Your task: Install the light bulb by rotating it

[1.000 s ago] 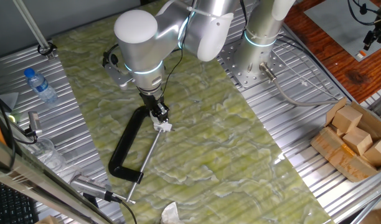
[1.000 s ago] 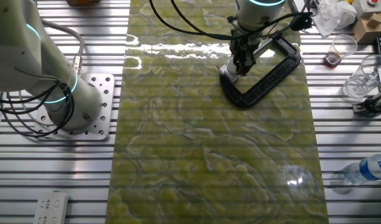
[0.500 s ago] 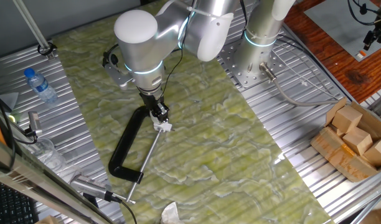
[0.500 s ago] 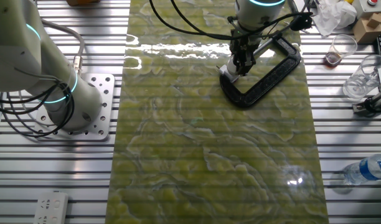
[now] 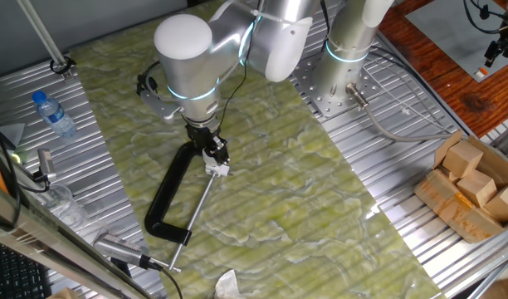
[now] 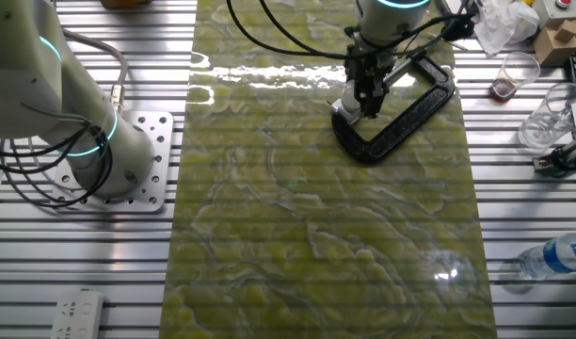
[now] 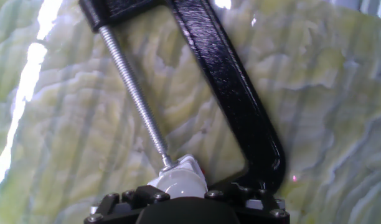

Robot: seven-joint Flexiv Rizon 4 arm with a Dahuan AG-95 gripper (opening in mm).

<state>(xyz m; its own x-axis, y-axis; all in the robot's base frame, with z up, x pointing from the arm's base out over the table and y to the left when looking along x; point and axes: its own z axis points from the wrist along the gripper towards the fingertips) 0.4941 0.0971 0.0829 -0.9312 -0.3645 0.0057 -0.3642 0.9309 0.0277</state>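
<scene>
The light bulb is a pale rounded bulb at the bottom of the hand view, sitting in a small white holder at the tip of the clamp's threaded screw. My gripper is shut on the bulb, with black finger pads on either side of it. The black C-clamp lies flat on the green mat. In one fixed view my gripper points down at the clamp's jaw, with the white holder just below it. The other fixed view shows the gripper and the clamp; the bulb is visible beside the fingers there.
A water bottle lies at the left, and it also shows in the other fixed view. A cardboard box of wooden blocks stands at the right. A second arm's base stands beside the mat. A plastic cup stands near the clamp.
My wrist has turned slightly and the arm has shifted a little. The gripper stays at the clamp's jaw on the bulb. The clamp has not moved.
</scene>
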